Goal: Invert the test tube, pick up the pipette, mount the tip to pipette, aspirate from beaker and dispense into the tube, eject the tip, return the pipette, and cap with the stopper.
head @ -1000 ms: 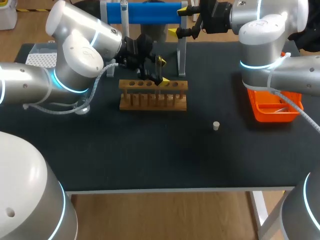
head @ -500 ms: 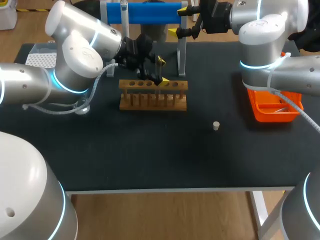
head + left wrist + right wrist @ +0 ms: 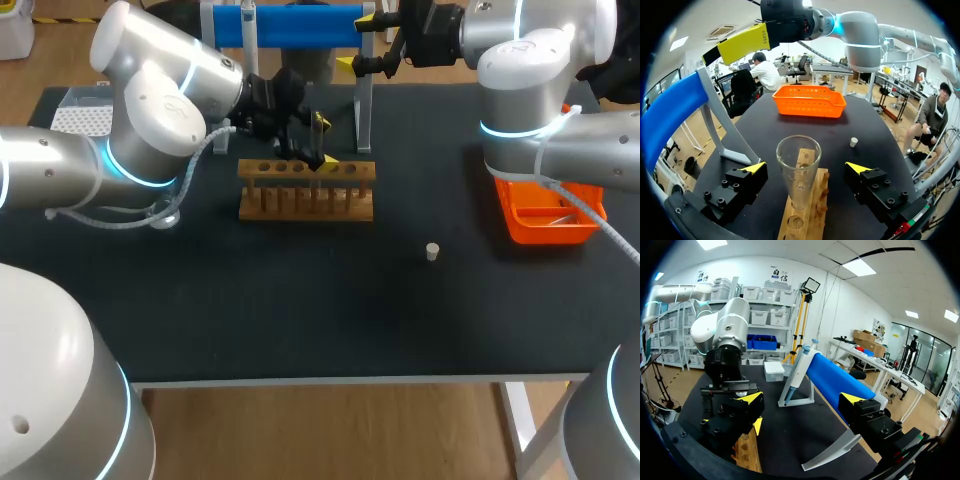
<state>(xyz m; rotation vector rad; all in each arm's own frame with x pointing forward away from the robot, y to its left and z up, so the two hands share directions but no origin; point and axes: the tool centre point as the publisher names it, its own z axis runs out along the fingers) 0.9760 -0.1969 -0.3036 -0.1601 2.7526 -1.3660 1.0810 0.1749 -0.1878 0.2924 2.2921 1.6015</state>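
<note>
A clear glass test tube (image 3: 798, 170) stands mouth-up in the wooden rack (image 3: 802, 212), between the fingers of my open left gripper (image 3: 806, 168); neither fingertip touches it. In the head view this gripper (image 3: 323, 142) hangs over the rack (image 3: 305, 190) at the back middle. My right gripper (image 3: 357, 42) is open and empty at the blue pipette stand (image 3: 300, 25). In the right wrist view the pipette (image 3: 799, 371) leans on the stand (image 3: 832, 382), ahead of the gripper (image 3: 802, 399). The small white stopper (image 3: 432, 251) lies on the mat, right of the rack.
An orange basket (image 3: 545, 215) sits at the right edge under my right arm. A white tip box (image 3: 85, 115) stands at the back left, behind my left arm. The black mat (image 3: 300, 300) in front of the rack holds only the stopper.
</note>
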